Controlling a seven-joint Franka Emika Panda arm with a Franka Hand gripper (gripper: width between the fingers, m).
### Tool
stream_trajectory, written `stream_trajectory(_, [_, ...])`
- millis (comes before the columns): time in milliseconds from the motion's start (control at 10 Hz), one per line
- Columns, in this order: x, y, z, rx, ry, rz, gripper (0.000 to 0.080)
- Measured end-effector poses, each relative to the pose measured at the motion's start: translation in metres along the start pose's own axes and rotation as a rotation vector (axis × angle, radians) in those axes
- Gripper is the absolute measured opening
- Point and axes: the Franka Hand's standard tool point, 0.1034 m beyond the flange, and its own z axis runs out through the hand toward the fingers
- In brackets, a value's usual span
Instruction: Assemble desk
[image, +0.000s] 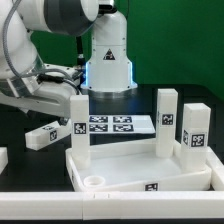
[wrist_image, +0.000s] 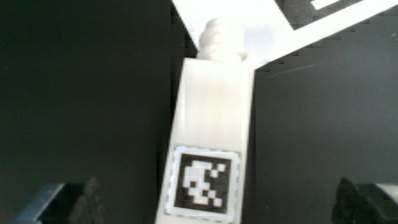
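Nearest, the desk panel (image: 140, 172) lies rim-up at the table's (image: 20, 200) front edge, three tagged legs (image: 78, 125) standing in its corner sockets; one near socket (image: 92, 182) holds nothing. Behind, a loose leg (wrist_image: 214, 130) lies flat near the marker board (image: 112, 125). The gripper (wrist_image: 214, 200) hovers over it, jaws spread wide, grasping nothing. Judged rigid, light and smooth, the leg suits a grip across its flat sides.

Bright even overhead light, glare on white plastic, black table dim, wrist view soft and blurred throughout
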Motion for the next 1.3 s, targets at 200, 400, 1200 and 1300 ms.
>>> stream_trajectory(200, [-0.003, 0.001, 0.002, 0.008, -0.015, 0.007, 0.0649])
stream_trajectory(400, [-0.004, 0.006, 0.003, 0.069, -0.034, 0.049, 0.0649])
stream_trajectory(1200, [0.012, 0.009, -0.010, 0.137, -0.409, 0.057, 0.0649])
stream_trajectory(1300, [0.011, 0.011, -0.006, 0.135, -0.471, 0.059, 0.0649])
